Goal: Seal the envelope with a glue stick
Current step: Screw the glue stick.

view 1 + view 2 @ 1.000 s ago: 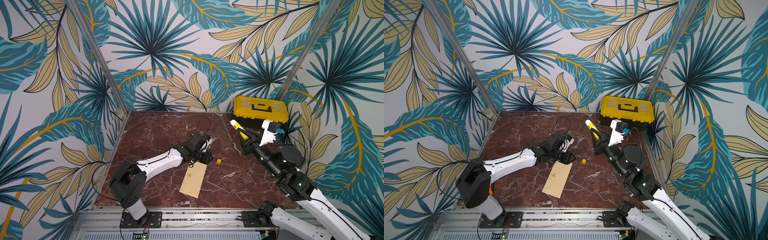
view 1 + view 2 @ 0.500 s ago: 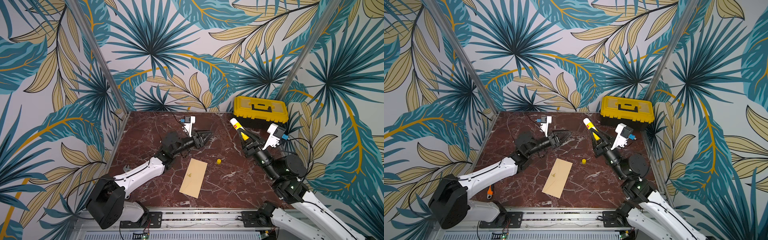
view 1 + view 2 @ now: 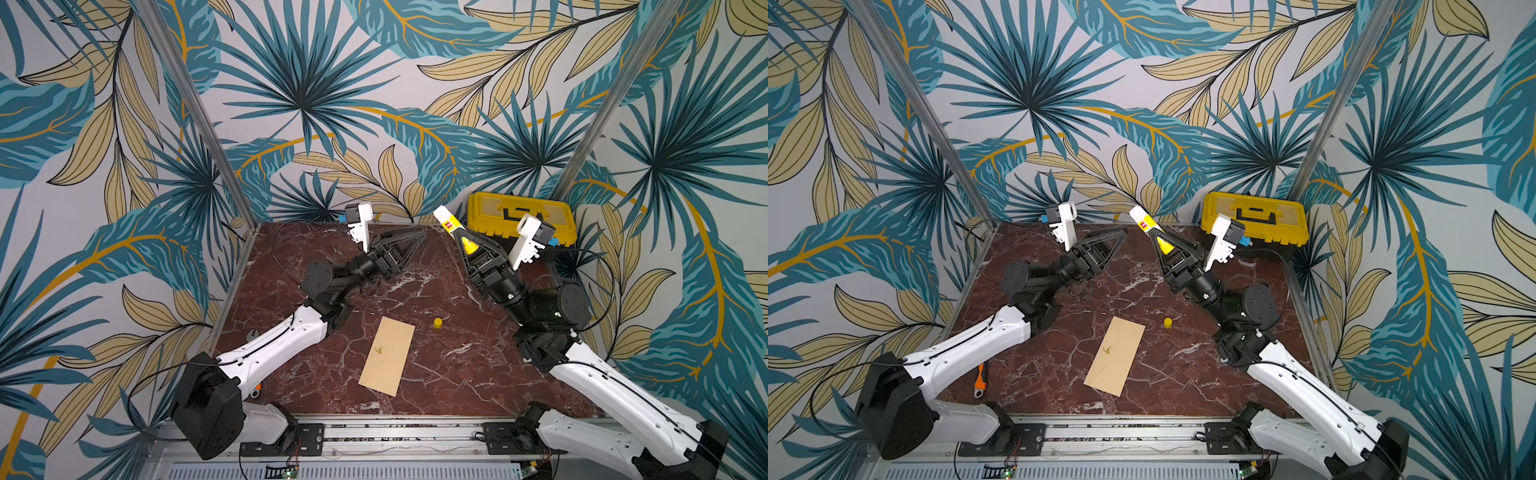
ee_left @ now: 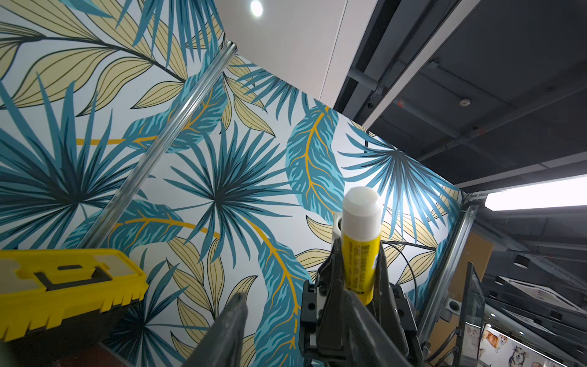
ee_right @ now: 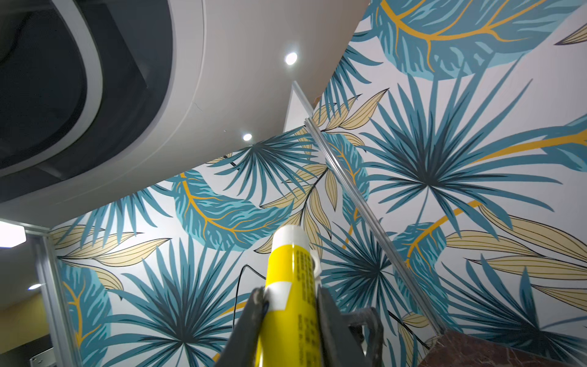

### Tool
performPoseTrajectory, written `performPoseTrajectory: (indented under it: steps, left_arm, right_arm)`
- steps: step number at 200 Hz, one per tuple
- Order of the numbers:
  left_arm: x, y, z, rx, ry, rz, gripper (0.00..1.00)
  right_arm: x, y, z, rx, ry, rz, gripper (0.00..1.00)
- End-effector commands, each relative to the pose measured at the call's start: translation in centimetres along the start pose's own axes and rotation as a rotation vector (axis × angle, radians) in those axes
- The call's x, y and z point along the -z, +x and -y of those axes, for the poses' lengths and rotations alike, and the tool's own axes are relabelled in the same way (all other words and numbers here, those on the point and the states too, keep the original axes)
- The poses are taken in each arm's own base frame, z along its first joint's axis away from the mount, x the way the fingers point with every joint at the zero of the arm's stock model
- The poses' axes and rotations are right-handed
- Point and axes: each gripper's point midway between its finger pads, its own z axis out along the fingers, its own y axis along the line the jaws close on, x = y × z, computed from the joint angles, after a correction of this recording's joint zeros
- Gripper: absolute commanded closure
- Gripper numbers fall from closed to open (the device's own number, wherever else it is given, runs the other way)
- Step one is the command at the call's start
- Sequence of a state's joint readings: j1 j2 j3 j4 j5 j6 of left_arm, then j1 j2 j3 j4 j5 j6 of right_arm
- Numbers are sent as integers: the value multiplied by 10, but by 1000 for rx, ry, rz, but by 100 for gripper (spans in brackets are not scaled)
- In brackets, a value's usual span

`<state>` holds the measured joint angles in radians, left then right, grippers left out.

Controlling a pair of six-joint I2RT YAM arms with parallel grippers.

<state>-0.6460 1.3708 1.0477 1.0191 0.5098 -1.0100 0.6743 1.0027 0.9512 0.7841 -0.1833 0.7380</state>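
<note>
Right hand (image 3: 462,239) clamps glue stick (image 3: 445,221), white tip up; left hand (image 3: 417,234) partly open, empty, raised above worktop (image 3: 457,374).

R claw (image 5: 291,296): grips glue stick (image 5: 289,263) | white tip exposed | leaf wall (image 5: 428,184)

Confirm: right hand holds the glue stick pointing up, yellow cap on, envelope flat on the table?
The yellow cap is off: it sits on the table beside the envelope in both top views, and the left wrist view shows the glue stick with a bare white tip. The rest holds.
</note>
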Motion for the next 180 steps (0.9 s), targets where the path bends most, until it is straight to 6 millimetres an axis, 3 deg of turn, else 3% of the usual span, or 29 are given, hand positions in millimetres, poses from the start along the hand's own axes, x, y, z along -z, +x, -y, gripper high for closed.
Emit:
performPoseTrajectory:
  steps: [1, 115, 180]
  left_arm:
    - [-5, -13, 16, -19, 64, 31, 48]
    - [-7, -15, 39, -58, 199, 43, 53]
    - [-6, -16, 37, -70, 187, 52, 61]
  right_arm:
    - [-3, -8, -26, -41, -125, 13, 100]
    - [-20, 21, 9, -164, -79, -15, 100]
    - [-24, 34, 19, -229, -80, -33, 100]
